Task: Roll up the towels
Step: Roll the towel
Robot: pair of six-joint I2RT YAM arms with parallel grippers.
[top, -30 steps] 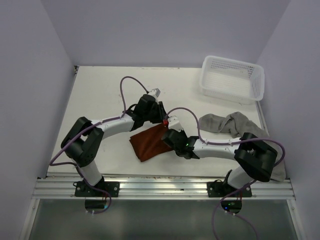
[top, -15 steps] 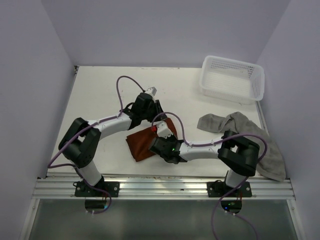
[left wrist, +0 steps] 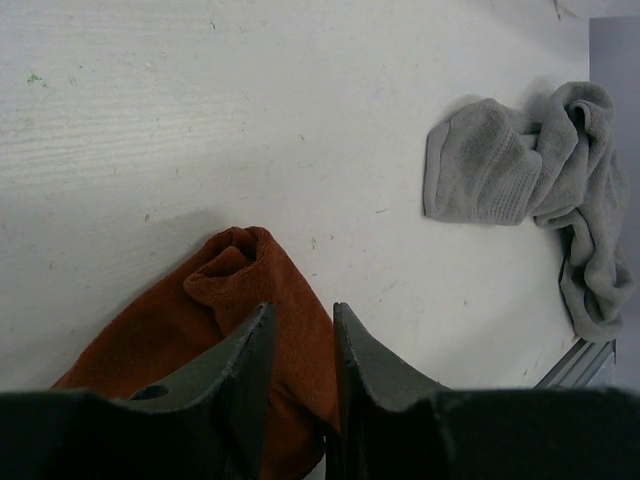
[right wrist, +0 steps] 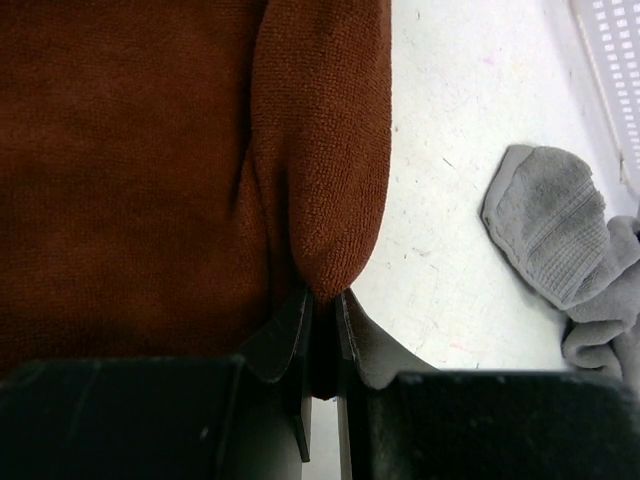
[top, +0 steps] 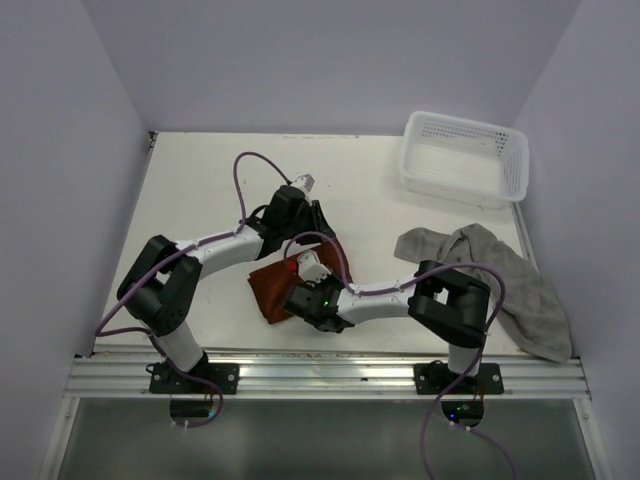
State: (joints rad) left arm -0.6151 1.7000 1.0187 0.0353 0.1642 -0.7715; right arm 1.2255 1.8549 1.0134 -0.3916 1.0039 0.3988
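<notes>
The rust-brown towel (top: 264,292) lies near the table's front middle, partly folded over itself. A rounded fold of the rust-brown towel (right wrist: 325,150) is pinched between the tips of my right gripper (right wrist: 322,296), which is shut on it. My left gripper (left wrist: 300,322) hovers above the far edge of the rust-brown towel (left wrist: 225,285), part open, with no cloth between its fingers. In the top view my left gripper (top: 318,230) sits at the towel's far corner and my right gripper (top: 300,276) over its middle. The grey towel (top: 500,268) lies crumpled at the right.
A white mesh basket (top: 466,156) stands at the back right corner. The grey towel (left wrist: 520,175) trails toward the table's right front edge. Purple cables loop above both wrists. Side walls close in the table left and right.
My right gripper has swept left over the rust-brown towel, carrying its fold along. The towel has bunched and shifted left. My left gripper moved slightly back and left, then held still.
</notes>
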